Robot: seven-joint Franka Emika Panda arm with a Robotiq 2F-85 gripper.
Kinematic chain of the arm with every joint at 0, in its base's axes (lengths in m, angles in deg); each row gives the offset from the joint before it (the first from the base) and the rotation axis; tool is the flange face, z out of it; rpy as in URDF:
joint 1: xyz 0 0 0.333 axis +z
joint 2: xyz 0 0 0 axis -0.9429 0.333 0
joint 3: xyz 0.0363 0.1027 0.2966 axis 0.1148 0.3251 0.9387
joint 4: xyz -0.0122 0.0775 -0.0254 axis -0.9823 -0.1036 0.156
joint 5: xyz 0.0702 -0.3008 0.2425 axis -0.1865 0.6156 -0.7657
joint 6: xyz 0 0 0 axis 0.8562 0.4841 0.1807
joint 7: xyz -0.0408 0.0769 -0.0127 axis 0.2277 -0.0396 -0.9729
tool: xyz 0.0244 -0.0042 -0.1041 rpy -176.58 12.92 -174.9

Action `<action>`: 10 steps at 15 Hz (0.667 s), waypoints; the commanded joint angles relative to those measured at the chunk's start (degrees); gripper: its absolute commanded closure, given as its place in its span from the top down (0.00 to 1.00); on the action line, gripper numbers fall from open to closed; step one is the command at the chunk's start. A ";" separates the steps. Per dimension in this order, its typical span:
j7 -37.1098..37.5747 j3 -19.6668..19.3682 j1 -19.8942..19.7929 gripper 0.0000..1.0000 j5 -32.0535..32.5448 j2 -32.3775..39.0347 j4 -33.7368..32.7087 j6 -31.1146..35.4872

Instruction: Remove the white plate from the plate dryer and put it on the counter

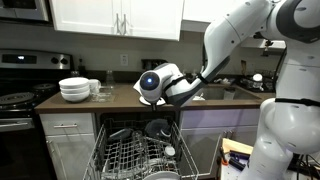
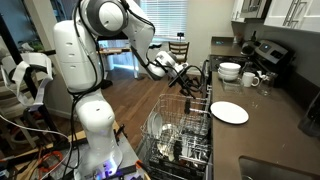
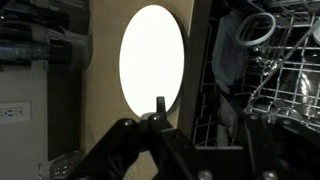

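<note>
- One white plate [image 2: 229, 112] lies flat on the dark brown counter [image 2: 268, 132], just beside the edge nearest the plate dryer [image 2: 178, 135]. The wrist view shows it as a bright oval [image 3: 152, 65] on the dark surface.
- The plate dryer is a grey wire rack standing pulled out below counter level, with a few dark dishes inside it.
- The robot's gripper [image 2: 185, 80] hangs above the rack's far end, apart from the plate and not touching it.
- In the wrist view the gripper [image 3: 160, 112] is a dark silhouette. Its jaws are parted, and nothing shows between them.
- A stack of white bowls [image 2: 230, 70] sits further along the counter, well apart from the plate.
- Judged from this, the carrying step looks done: the plate is out of the rack and resting on the counter.
- What seems left is to draw the arm clear. That calls for lifting away without brushing the rack's upright tines or nudging the plate toward the counter edge.
</note>
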 commanded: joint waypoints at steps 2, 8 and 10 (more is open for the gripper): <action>-7.75 1.30 1.44 0.86 -6.86 -7.79 5.31 2.95; -14.33 1.82 3.36 1.00 -12.22 -12.77 8.85 6.14; -17.09 1.70 3.88 1.00 -14.09 -13.82 9.91 8.75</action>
